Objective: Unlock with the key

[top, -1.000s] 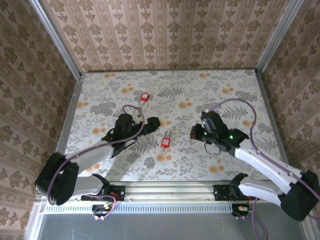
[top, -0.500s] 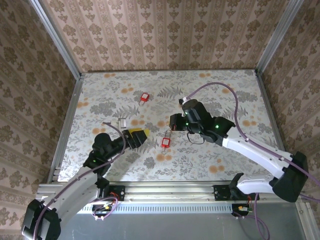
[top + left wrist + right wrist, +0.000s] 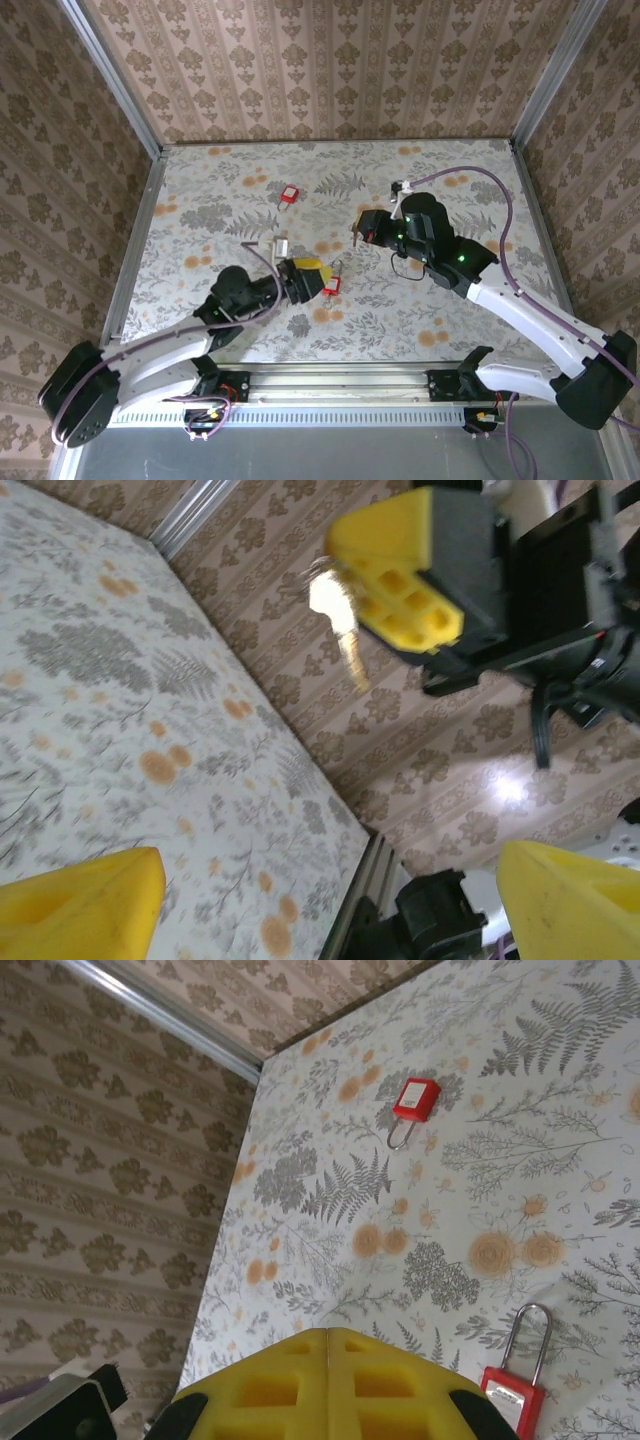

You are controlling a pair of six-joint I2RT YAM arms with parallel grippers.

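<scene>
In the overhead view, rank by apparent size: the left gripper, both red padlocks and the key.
1. left gripper
2. far padlock and near padlock: they look alike
3. key, a tiny sliver held in the right gripper's shut jaws

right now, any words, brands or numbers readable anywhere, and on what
no readable text anywhere
far red padlock: any marking too small to read
near red padlock: face blurred, nothing legible
key: blurred, nothing legible

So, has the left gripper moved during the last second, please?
Yes: the left gripper has swung down-right in the top view, ending beside the near red padlock.
</scene>
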